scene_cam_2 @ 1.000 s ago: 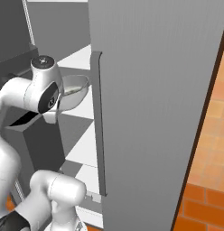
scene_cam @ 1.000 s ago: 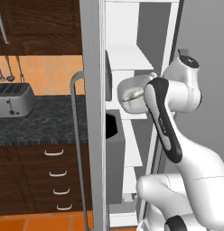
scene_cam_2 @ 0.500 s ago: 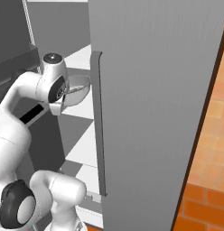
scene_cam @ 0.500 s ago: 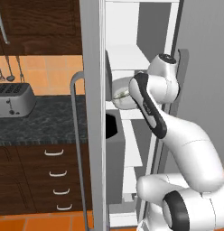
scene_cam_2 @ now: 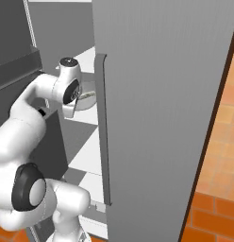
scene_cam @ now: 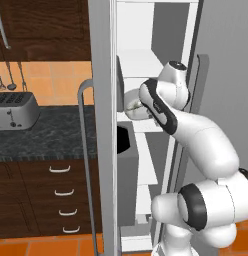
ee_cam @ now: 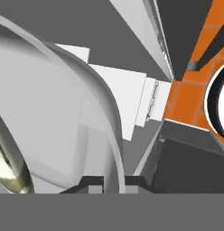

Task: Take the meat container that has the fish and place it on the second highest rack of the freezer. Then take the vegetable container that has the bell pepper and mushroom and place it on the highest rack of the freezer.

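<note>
Gripper (ee_cam: 107,182) clamped on the rim of the round pale-grey meat container (ee_cam: 50,113) holding the silvery-green fish (ee_cam: 10,173). Keep level inside the tall grey freezer (scene_cam: 103,60); lower squarely onto the white second-highest rack (scene_cam: 146,126) before release.

Rendered home kitchen. Tall grey freezer (scene_cam: 103,75) with door open, white shelves (scene_cam: 141,65) inside, long grey bar handle (scene_cam_2: 104,127) on the door. Beside it in the left base view: dark speckled counter (scene_cam: 46,137) holding a silver toaster (scene_cam: 13,110), dark wooden cabinet (scene_cam: 41,27) above, 4 drawers (scene_cam: 63,197) with curved pulls below, utensils (scene_cam: 6,77) hanging on an orange tiled wall (scene_cam: 51,77). Orange tile floor (scene_cam_2: 213,208) in the right base view.
</note>
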Robot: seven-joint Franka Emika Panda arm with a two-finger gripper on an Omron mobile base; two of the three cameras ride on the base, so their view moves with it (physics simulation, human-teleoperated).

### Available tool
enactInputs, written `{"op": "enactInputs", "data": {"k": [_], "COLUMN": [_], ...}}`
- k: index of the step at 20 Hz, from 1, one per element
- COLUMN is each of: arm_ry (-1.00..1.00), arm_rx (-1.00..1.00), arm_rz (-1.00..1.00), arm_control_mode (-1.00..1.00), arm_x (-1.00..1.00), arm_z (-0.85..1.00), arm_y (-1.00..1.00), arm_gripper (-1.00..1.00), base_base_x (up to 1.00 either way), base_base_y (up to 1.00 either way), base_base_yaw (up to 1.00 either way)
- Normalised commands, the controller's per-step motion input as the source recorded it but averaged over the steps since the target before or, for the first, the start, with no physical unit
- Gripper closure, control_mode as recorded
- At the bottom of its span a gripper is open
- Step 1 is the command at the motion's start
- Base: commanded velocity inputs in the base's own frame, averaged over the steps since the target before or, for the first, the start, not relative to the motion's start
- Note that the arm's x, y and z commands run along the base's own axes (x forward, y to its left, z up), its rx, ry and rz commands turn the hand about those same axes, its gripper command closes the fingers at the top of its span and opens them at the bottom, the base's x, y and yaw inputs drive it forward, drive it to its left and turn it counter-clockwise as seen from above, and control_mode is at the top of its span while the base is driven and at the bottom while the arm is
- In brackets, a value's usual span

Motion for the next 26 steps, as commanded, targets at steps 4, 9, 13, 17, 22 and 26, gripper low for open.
{"op": "enactInputs", "data": {"k": [4, 9, 13, 17, 22, 26], "arm_ry": [0.04, 0.01, 0.00, 0.00, 0.00, 0.00], "arm_rx": [0.00, 0.00, 0.00, 0.00, 0.01, 0.00], "arm_rz": [-0.02, 0.00, 0.00, 0.00, -0.02, -0.04], "arm_control_mode": [-1.00, -1.00, -1.00, -1.00, -1.00, -1.00], "arm_x": [0.84, 0.62, 0.52, 0.59, 0.65, 0.84], "arm_z": [-0.51, -0.65, -0.58, -0.41, -0.33, -0.32], "arm_y": [0.08, 0.03, 0.00, 0.00, -0.01, 0.00], "arm_gripper": [1.00, 1.00, 1.00, 1.00, 1.00, 1.00], "base_base_x": [0.00, 0.00, 0.00, 0.00, 0.00, 0.00], "base_base_y": [0.00, 0.00, 0.00, 0.00, 0.00, 0.00], "base_base_yaw": [0.00, 0.00, 0.00, 0.00, 0.00, 0.00]}}
